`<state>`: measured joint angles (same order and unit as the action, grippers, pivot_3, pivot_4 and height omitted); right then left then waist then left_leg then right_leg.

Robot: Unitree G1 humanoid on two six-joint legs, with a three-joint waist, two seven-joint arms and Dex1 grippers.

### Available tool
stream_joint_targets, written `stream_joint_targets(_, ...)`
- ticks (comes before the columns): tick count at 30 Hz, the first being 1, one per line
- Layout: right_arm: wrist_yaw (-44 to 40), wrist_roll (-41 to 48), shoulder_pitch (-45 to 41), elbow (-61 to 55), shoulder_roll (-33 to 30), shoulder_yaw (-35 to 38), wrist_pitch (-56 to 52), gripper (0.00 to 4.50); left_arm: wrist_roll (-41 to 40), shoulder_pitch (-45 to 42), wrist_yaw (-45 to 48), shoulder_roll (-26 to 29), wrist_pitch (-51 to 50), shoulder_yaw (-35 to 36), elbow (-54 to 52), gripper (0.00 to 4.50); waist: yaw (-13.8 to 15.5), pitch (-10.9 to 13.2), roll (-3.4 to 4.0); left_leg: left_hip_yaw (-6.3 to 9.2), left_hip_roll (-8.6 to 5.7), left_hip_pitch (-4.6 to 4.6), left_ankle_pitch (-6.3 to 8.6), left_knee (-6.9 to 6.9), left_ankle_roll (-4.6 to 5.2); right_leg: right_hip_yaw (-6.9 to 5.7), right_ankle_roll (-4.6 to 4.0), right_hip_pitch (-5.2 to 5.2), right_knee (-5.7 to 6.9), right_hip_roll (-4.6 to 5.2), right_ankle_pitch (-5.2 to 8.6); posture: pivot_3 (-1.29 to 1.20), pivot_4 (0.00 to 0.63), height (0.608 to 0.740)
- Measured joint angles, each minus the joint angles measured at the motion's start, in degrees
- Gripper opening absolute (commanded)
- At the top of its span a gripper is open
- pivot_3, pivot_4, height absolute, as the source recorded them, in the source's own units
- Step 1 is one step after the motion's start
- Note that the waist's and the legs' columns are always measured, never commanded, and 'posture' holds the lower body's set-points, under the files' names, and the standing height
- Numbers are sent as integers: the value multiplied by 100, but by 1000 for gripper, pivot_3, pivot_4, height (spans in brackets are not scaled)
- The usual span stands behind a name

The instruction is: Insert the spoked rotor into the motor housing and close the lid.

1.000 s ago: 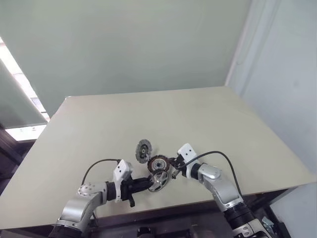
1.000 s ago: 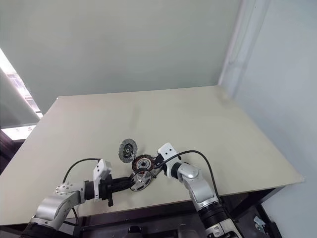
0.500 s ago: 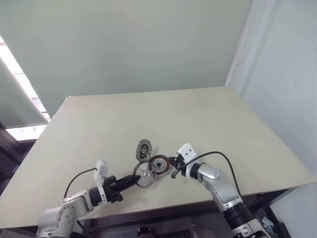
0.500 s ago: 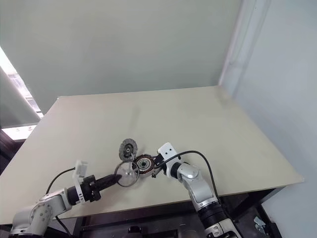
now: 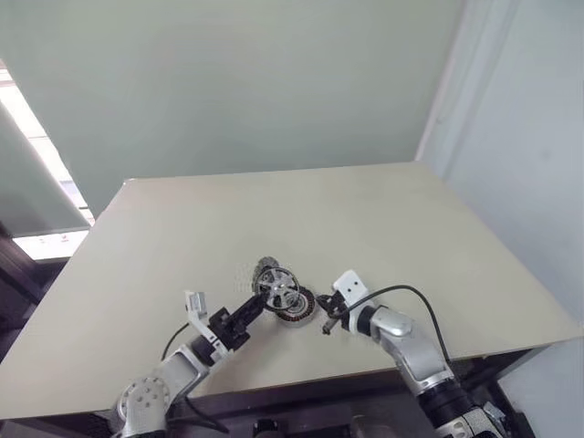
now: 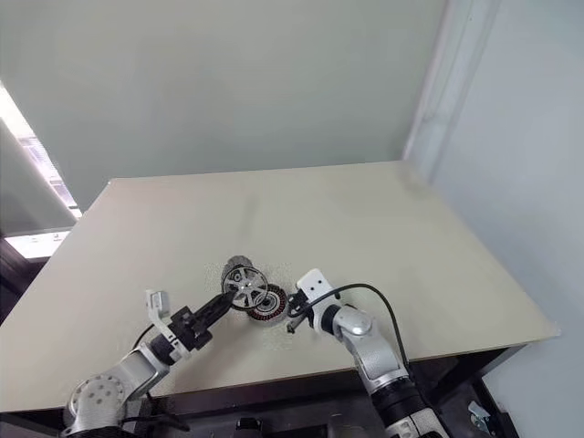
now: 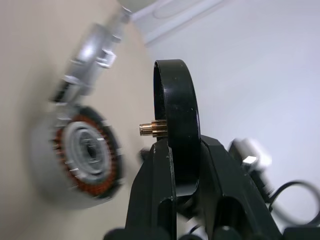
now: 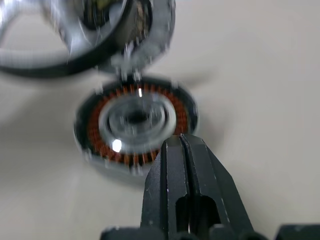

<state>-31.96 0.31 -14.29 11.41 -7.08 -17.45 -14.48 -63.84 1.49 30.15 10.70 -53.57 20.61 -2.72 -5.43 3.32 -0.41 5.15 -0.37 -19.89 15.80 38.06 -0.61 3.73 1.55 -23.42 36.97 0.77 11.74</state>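
Note:
My left gripper (image 5: 264, 298) is shut on the spoked rotor (image 5: 276, 286), pinching its black rim. The rotor hangs tilted above the table, over the far left edge of the motor housing (image 5: 296, 307). In the left wrist view the rotor (image 7: 176, 115) stands edge-on between the fingers (image 7: 159, 172), with the housing (image 7: 87, 150) beyond it. The housing (image 8: 135, 122) lies flat, copper windings up. The grey lid (image 5: 264, 266) sits just behind the rotor, partly hidden. My right gripper (image 5: 326, 322) is shut and empty; its tip (image 8: 181, 141) is just off the housing's right rim.
The beige table (image 5: 383, 228) stretches wide beyond and to both sides of the parts. Its front edge (image 5: 301, 379) runs close beneath both arms. A pale wall stands behind the table.
The left gripper has rolled and lifted the rotor from the housing's near side to above its far left edge. The right gripper drew slightly back from the housing.

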Motion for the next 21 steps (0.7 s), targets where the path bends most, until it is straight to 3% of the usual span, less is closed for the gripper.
stream_joint_targets(11,-56,-32,517,-529,-307,-48,-71,0,24,-202,-548,-363,-37,-139,391,255,-1,0,-3,-7,2,13,0,-4,0,6,-2,7,0,-5,2,0,0,740)
stream_joint_targets(21,-3,-27,760,-848,-362,-18,-197,0,763,-381,-425,-511,611,-359,933,255,-1,-2,-7,-9,3,16,0,-12,-1,6,-2,6,-3,-6,3,0,0,740)
